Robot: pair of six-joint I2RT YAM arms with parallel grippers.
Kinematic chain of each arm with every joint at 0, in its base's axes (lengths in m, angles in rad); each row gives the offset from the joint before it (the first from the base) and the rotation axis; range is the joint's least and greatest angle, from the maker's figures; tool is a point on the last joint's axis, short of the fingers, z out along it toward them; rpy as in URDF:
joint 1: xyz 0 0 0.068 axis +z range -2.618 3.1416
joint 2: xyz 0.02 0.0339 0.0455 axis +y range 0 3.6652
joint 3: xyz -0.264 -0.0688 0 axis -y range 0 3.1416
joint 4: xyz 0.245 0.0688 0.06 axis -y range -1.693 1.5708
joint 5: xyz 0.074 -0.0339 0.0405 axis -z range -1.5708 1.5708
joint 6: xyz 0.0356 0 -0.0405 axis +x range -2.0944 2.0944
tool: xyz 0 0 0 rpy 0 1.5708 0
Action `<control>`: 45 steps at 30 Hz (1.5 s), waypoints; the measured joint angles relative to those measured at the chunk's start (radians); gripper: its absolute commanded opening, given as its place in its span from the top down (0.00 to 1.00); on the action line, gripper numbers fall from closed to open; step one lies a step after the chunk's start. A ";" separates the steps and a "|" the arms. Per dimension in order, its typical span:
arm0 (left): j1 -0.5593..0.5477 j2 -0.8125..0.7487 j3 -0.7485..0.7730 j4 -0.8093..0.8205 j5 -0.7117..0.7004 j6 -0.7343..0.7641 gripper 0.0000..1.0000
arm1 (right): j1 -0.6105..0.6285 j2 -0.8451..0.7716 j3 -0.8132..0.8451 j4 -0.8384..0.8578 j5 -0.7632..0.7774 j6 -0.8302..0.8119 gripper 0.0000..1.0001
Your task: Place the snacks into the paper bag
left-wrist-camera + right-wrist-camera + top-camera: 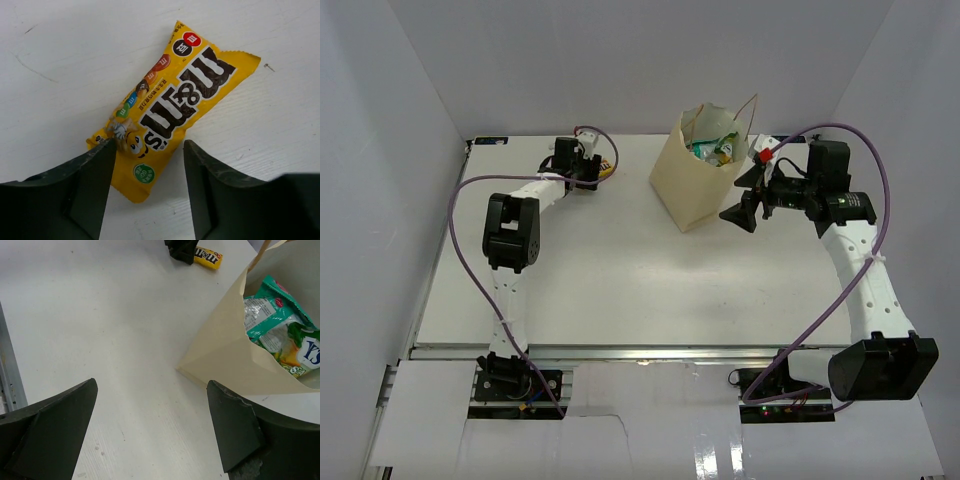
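A yellow M&M's packet [172, 102] lies flat on the white table; it also shows small in the right wrist view [209, 256] and beside the left gripper in the top view [606, 172]. My left gripper [148, 160] is open just above its lower end, jaws straddling it without touching. The cream paper bag [700, 180] stands at the far middle, open, with teal-white and green pouches [272, 322] inside. My right gripper [748, 205] is open and empty, next to the bag's right side.
White walls enclose the table on the left, back and right. The table's near edge has a metal rail [640, 352]. The right arm's purple cable [860, 135] arcs above the bag's right.
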 measured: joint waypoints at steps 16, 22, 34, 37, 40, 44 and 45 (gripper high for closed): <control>0.003 -0.200 -0.319 0.086 0.101 -0.047 1.00 | 0.055 -0.012 -0.052 -0.054 -0.159 -0.020 0.09; -0.001 -0.523 -0.728 0.235 0.386 -0.304 1.00 | 0.315 0.010 -0.161 0.037 -0.057 0.111 0.05; -0.192 -1.167 -1.255 0.556 0.730 -0.753 1.00 | 0.589 0.201 -0.272 0.481 0.288 0.658 0.07; -0.200 -1.267 -1.308 0.578 0.699 -0.809 1.00 | 0.611 0.223 -0.244 0.523 0.295 0.746 0.02; -0.200 -1.318 -1.332 0.597 0.685 -0.848 1.00 | 0.630 0.231 -0.224 0.555 0.283 0.793 0.12; -0.200 -1.344 -1.345 0.618 0.675 -0.884 1.00 | 0.629 0.232 -0.219 0.579 0.230 0.829 0.15; -0.200 -1.347 -1.345 0.621 0.676 -0.890 1.00 | 0.628 0.232 -0.219 0.585 0.219 0.829 0.16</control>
